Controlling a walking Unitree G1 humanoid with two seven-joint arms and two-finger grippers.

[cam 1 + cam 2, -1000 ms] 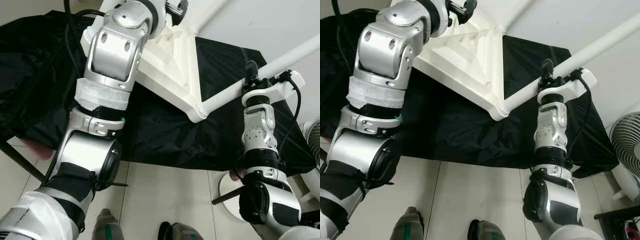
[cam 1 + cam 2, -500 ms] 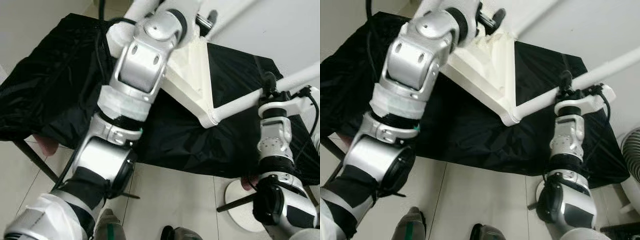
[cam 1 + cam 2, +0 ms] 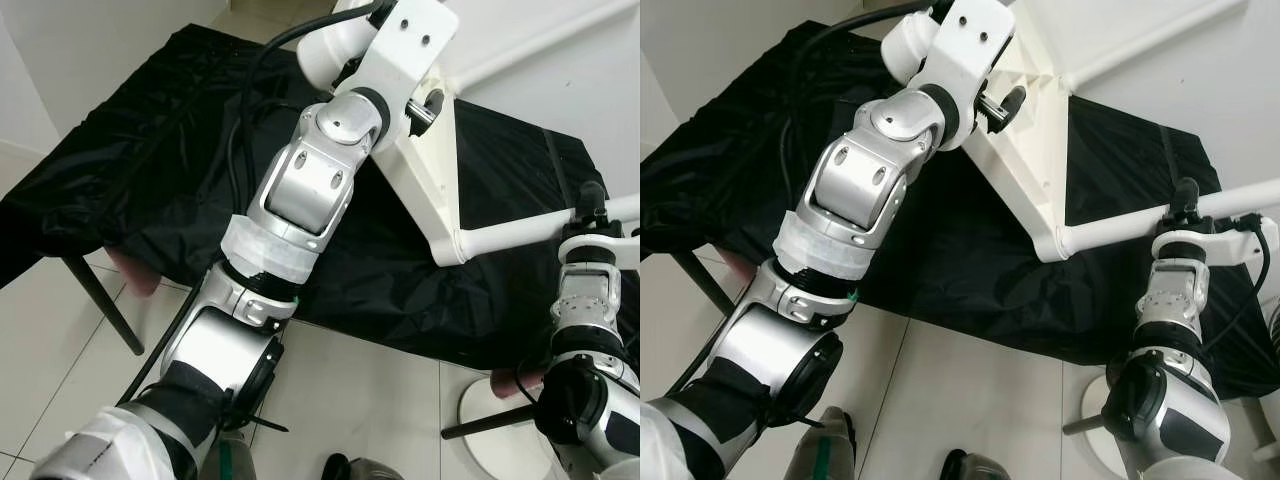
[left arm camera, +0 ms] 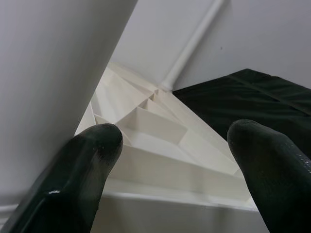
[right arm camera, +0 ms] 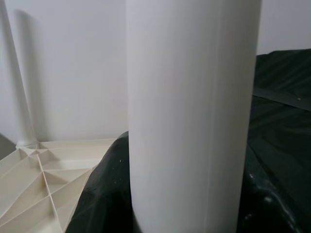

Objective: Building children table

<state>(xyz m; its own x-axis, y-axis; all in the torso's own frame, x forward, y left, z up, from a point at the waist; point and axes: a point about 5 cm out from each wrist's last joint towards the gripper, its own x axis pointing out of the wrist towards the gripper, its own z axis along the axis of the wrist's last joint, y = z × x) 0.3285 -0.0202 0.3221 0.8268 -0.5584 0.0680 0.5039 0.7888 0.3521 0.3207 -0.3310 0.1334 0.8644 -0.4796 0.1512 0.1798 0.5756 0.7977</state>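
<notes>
1. Ribbed white plastic children's table (image 3: pixel 425 180) is held tilted above the black-draped tabletop (image 3: pixel 150 180), toward 1 o'clock.
2. Right gripper (image 3: pixel 592 200) fingers clamp the white cylindrical leg (image 3: pixel 520 230); left gripper (image 4: pixel 170 160) fingers are apart.
3. Keep the leg aligned with its socket, I'd judge.

black cloth (image 3: pixel 150 150) draped over stand | white round base (image 3: pixel 490 410) on tiled floor (image 3: pixel 50 330)

A white table top (image 3: pixel 1025 150) is held tilted above a black cloth (image 3: pixel 940 250). One white leg (image 3: pixel 1140 222) is gripped by the right gripper (image 3: pixel 1185 200).
</notes>
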